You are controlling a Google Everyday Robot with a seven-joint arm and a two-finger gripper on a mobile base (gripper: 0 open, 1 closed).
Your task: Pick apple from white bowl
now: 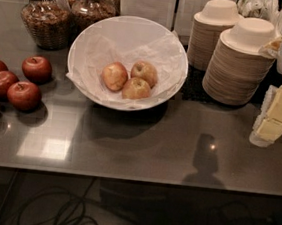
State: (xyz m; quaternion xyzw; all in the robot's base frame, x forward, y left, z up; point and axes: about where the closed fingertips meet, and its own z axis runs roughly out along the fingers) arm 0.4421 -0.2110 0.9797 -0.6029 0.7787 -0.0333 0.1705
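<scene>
The white bowl (93, 39), wide, shallow and lined with crinkled white paper, sits on the dark counter at centre back. Three pale yellow-orange apples with a pink blush lie together in it: one on the left (114, 76), one at the back right (144, 72), one at the front (136, 88). My gripper (269, 129), cream-coloured on a white arm, hangs at the right edge of the view. It is well to the right of the bowl, well above the counter, and holds nothing.
Several dark red apples (24, 95) lie on the counter left of the bowl. Two glass jars (42, 18) stand at the back left. Two tall stacks of beige paper bowls (239, 64) stand between the bowl and the gripper. The counter's front edge (134, 178) runs across the bottom.
</scene>
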